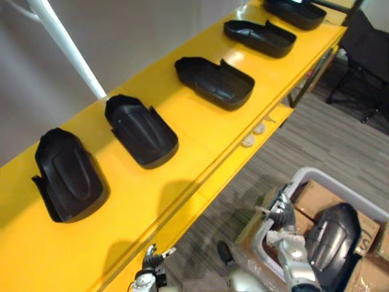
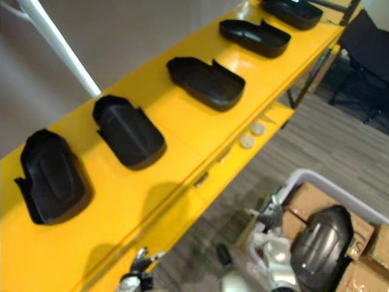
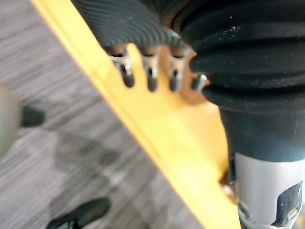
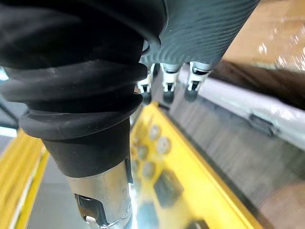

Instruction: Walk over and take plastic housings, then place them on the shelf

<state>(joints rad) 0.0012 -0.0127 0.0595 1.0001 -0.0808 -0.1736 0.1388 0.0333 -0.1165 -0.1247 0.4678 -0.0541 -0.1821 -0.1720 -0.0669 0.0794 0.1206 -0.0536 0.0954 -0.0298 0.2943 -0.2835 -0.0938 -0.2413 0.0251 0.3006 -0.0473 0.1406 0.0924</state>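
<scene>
Several black plastic housings lie in a row on the yellow shelf [image 1: 200, 140]: the nearest [image 1: 67, 176], then one [image 1: 141, 131], another [image 1: 214, 82] and more further back [image 1: 260, 36]. One more black housing [image 1: 331, 240] rests on cardboard boxes in a grey bin [image 1: 316, 175] at the lower right. My right hand [image 1: 281, 214] hovers at the bin's near rim, just left of that housing, fingers [image 4: 164, 83] relaxed and holding nothing. My left hand [image 1: 152, 258] is low by the shelf's front edge, its fingers [image 3: 150, 76] straight over the yellow edge, empty.
A white pole [image 1: 64, 45] slants up behind the shelf. Small round white discs [image 1: 253, 135] lie on the lower yellow ledge. A black chair [image 1: 364, 55] stands at the far right on the grey striped floor. Cardboard boxes [image 1: 313, 194] fill the bin.
</scene>
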